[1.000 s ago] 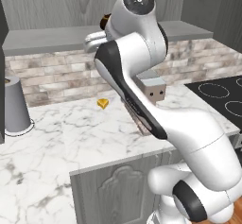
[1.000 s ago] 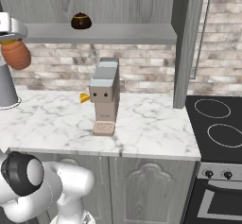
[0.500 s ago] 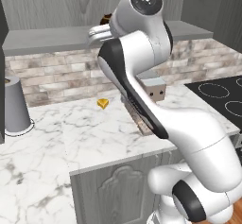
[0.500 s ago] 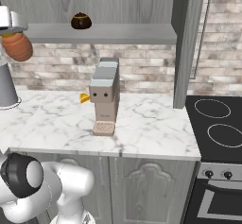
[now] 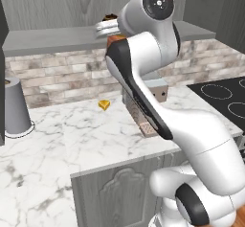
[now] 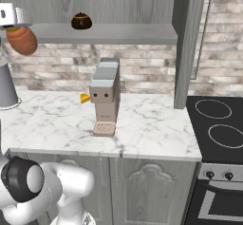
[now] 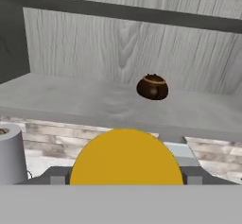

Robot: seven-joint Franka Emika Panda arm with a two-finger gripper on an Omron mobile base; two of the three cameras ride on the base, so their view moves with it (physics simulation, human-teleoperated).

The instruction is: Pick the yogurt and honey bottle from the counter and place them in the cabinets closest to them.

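Honey bottle clamped in gripper, near cabinet shelf.

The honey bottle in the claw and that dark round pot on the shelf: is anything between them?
Nothing: in the hand view, bare grey shelf separates the honey bottle from the pot.

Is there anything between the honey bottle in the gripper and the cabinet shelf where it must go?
Nothing visible blocks it. The gripper holds the honey bottle just in front of the cabinet shelf. The dark brown pot stands further back on the shelf, off to one side, with bare shelf ahead.
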